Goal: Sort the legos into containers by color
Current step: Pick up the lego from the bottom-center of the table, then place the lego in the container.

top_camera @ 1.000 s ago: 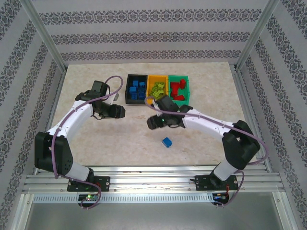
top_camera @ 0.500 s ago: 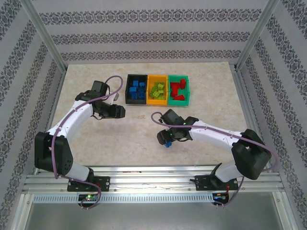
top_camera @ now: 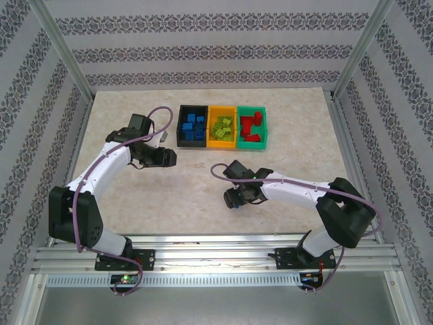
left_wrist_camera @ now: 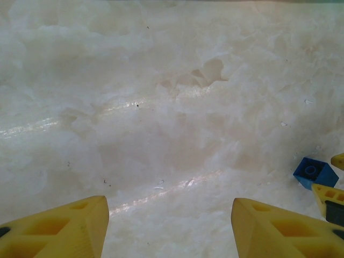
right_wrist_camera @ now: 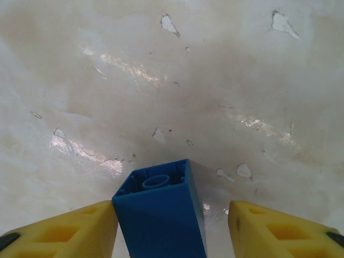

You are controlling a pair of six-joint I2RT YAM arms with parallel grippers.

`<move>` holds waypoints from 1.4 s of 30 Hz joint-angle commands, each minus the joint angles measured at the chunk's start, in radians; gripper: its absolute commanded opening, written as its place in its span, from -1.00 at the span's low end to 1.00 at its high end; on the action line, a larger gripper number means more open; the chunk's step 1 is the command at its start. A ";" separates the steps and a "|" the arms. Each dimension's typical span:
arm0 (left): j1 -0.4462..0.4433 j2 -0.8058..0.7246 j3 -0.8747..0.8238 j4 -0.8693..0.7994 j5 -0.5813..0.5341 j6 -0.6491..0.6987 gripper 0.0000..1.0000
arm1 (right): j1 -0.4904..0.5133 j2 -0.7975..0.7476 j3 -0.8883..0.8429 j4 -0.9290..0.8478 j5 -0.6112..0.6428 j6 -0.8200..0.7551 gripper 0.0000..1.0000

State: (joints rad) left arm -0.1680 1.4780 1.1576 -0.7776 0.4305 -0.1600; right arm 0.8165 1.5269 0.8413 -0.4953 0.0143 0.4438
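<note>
A blue lego (right_wrist_camera: 161, 215) lies on its side on the tabletop, its hollow underside facing the right wrist camera. My right gripper (right_wrist_camera: 173, 207) straddles it, open: the left finger (right_wrist_camera: 80, 226) touches the brick, while the right finger (right_wrist_camera: 269, 226) stands off with a gap. From above, that gripper (top_camera: 235, 200) is low over the brick at centre front. My left gripper (left_wrist_camera: 169, 201) is open over bare table, and in the top view it (top_camera: 169, 157) hovers left of the bins. The left wrist view also catches the blue lego (left_wrist_camera: 314, 172) at its right edge.
Three containers stand in a row at the back. The black one (top_camera: 180, 128) holds blue legos (top_camera: 193, 125), the orange-yellow one (top_camera: 210, 130) lime legos (top_camera: 222, 126), and the green one (top_camera: 265, 125) red legos (top_camera: 250, 128). Frame posts flank the marble-patterned table (top_camera: 135, 196).
My right arm swung from near the bins down to the blue lego and lowered its fingers around it; the jaws have narrowed. The left arm has not moved.
</note>
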 commanded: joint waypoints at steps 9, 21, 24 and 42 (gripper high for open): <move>0.012 -0.014 -0.009 -0.021 0.016 0.017 0.24 | 0.021 0.037 0.010 0.023 0.009 0.022 -0.20; 0.012 -0.016 -0.013 -0.020 0.000 0.017 0.24 | -0.036 0.136 0.280 0.055 -0.055 -0.071 -0.22; 0.013 -0.011 -0.013 -0.022 -0.006 0.017 0.24 | -0.062 0.195 0.386 0.064 -0.072 -0.091 -0.22; 0.012 -0.006 -0.012 -0.027 -0.021 0.020 0.24 | -0.196 0.678 1.057 0.079 -0.228 -0.069 -0.20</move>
State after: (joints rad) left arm -0.1680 1.4780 1.1557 -0.7776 0.4171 -0.1600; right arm 0.6289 2.1616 1.8179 -0.4004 -0.1719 0.3672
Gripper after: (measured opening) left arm 0.622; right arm 0.398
